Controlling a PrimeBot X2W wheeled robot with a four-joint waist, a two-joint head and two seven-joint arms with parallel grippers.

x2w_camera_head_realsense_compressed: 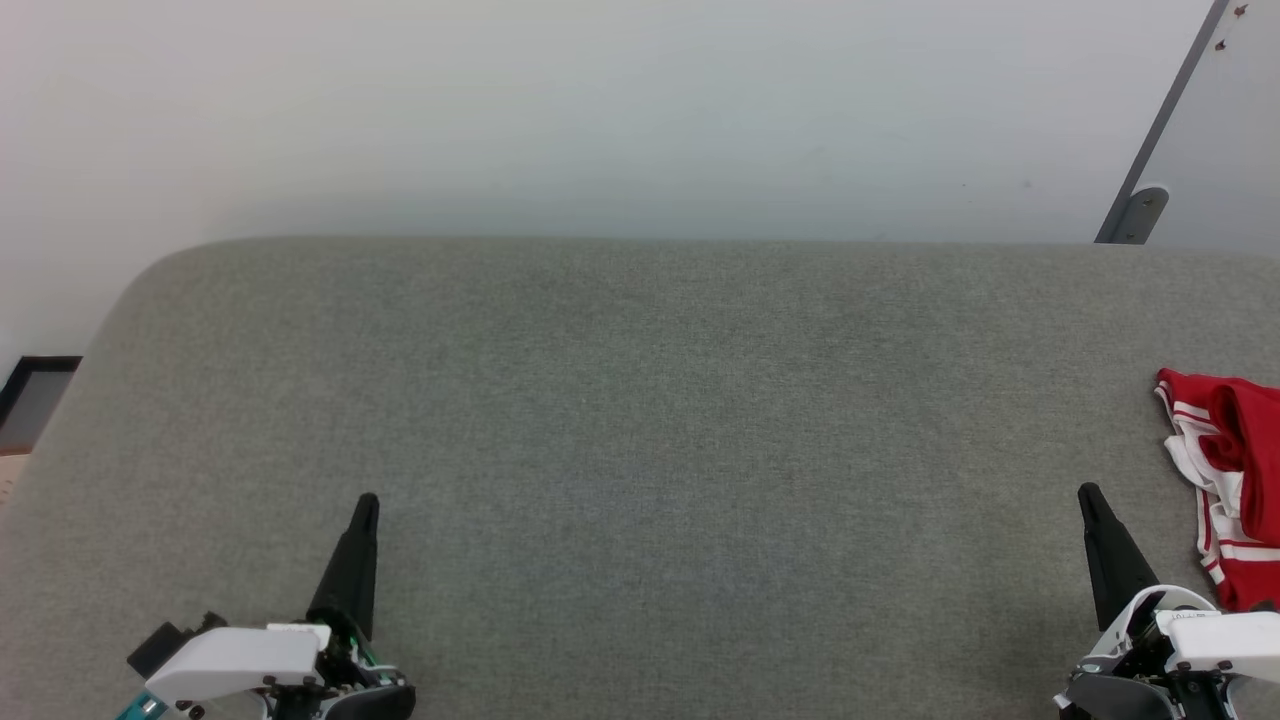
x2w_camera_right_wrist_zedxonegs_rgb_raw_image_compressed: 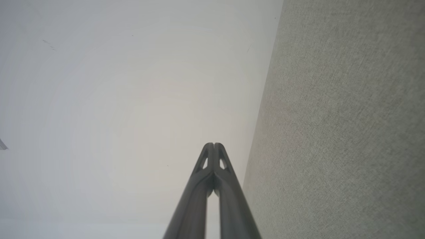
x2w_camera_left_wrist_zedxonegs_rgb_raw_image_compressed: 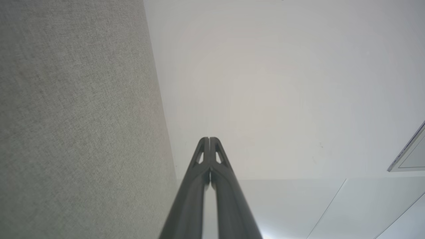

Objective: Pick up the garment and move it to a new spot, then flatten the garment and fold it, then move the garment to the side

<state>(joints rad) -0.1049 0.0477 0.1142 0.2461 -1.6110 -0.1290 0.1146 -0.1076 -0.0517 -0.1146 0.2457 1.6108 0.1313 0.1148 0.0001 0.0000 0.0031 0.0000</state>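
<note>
The garment [x2w_camera_head_realsense_compressed: 1228,480], red cloth with white striped trim, lies folded at the right edge of the grey fabric surface [x2w_camera_head_realsense_compressed: 640,420] in the head view, cut off by the frame. My right gripper [x2w_camera_head_realsense_compressed: 1088,492] is shut at the lower right, its tip a little left of the garment and apart from it. At the lower left my left gripper [x2w_camera_head_realsense_compressed: 367,501] is shut too, far from the garment. In the wrist views both the left gripper [x2w_camera_left_wrist_zedxonegs_rgb_raw_image_compressed: 209,138] and the right gripper [x2w_camera_right_wrist_zedxonegs_rgb_raw_image_compressed: 214,144] have their tips pressed together with nothing between them.
A pale wall [x2w_camera_head_realsense_compressed: 600,110] rises behind the surface. A grey metal bracket [x2w_camera_head_realsense_compressed: 1140,212] leans at the upper right. A dark framed object [x2w_camera_head_realsense_compressed: 30,395] sits beyond the surface's left edge. The surface's rounded back-left corner [x2w_camera_head_realsense_compressed: 160,270] drops away.
</note>
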